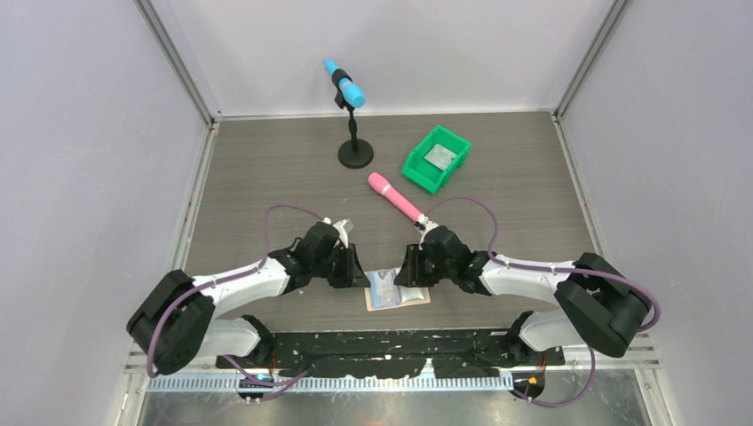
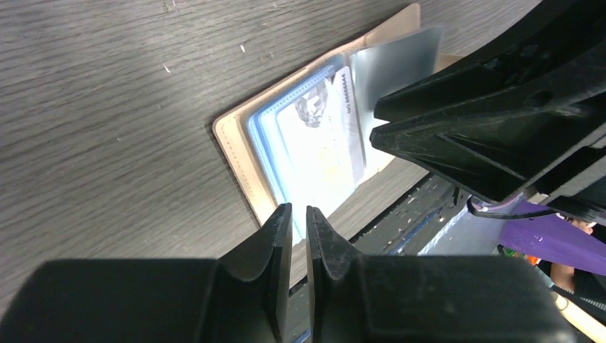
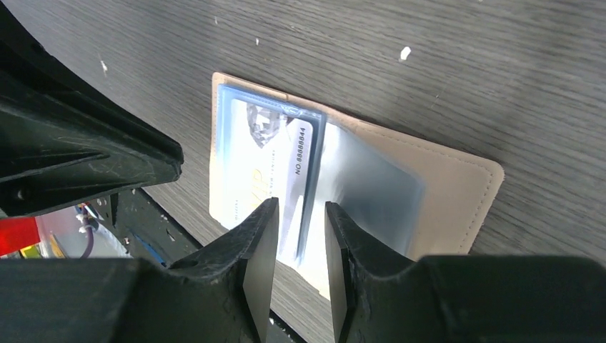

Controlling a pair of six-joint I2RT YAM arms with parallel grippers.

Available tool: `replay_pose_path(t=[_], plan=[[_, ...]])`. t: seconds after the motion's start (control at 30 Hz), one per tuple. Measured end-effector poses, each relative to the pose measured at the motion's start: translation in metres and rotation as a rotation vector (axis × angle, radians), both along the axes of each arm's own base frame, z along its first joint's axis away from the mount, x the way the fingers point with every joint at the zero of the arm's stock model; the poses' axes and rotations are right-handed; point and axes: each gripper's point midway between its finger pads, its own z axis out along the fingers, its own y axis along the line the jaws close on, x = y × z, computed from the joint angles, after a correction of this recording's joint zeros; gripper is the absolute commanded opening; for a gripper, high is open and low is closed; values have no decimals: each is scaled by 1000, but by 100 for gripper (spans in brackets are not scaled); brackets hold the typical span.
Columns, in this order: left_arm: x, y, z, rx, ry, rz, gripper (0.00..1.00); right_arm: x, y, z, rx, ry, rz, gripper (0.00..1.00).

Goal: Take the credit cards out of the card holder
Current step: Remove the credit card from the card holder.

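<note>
A tan card holder (image 1: 400,298) lies open at lower centre of the overhead view, its clear sleeves (image 3: 371,187) showing a pale blue-white card (image 3: 266,168). The right gripper (image 3: 296,214), slightly parted, straddles a sleeve edge. The left gripper (image 2: 299,221) looks nearly clenched, and I cannot tell whether it grasps anything.

Viewing the card holder (image 3: 457,186) lying open and flat on the desk, close to the near edge and about midway between left and right. Showing its tan stitched cover spreading underneath, with clear plastic sleeves facing up. Holding the credit cards (image 3: 268,161) in the sleeves over its left half, stacked. Showing the top one as pale, carrying a silvery emblem and a printed number running along the edge nearest the fold, with blue edges peeking out around it. Lifting one greyish translucent sleeve page slightly off the right half.
</note>
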Motion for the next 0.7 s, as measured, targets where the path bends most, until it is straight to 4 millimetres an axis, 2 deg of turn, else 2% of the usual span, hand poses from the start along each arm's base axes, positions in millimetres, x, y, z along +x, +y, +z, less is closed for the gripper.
replay_pose_path(t=[0.27, 0.7], plan=[[1, -10, -20, -2, 40, -26, 9, -2, 0, -7, -12, 18, 8, 36], [3, -17, -30, -20, 40, -40, 9, 0, 7, -11, 7, 26, 25, 30]])
